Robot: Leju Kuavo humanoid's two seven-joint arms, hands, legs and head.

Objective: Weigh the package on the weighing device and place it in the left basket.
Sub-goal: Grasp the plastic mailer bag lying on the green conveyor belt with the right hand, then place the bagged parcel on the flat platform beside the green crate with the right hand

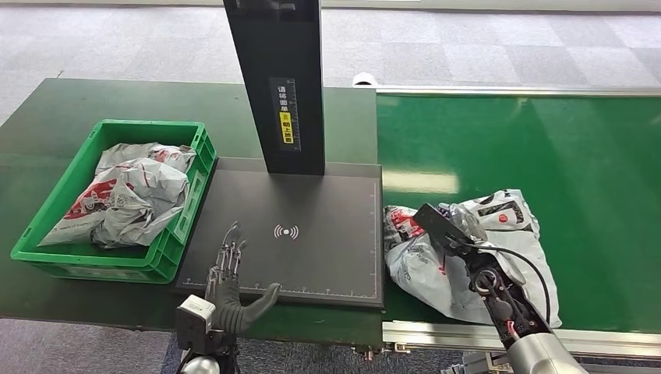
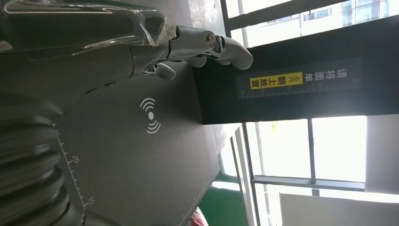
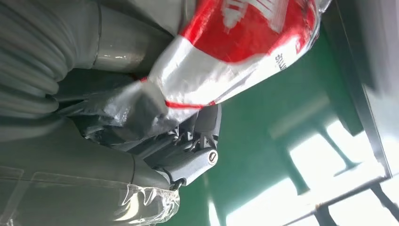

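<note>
- right robot hand (image 1: 456, 226) is down on the grey-and-red package (image 1: 499, 257), fingers (image 3: 188, 162) curled into the plastic and gripping it.
- the package lies on the green conveyor belt (image 1: 585, 156), its edge just beside the black weighing device (image 1: 312, 249).
- left robot hand (image 1: 234, 269) hovers over the near left corner of the scale plate, fingers spread, holding nothing.
- the scale's black upright column (image 1: 282, 78) stands at the back with a yellow label.
- green basket (image 1: 167, 253) sits left of the scale on the dark green surface (image 1: 47, 132), with bagged parcels (image 1: 132, 195) in it.
</note>
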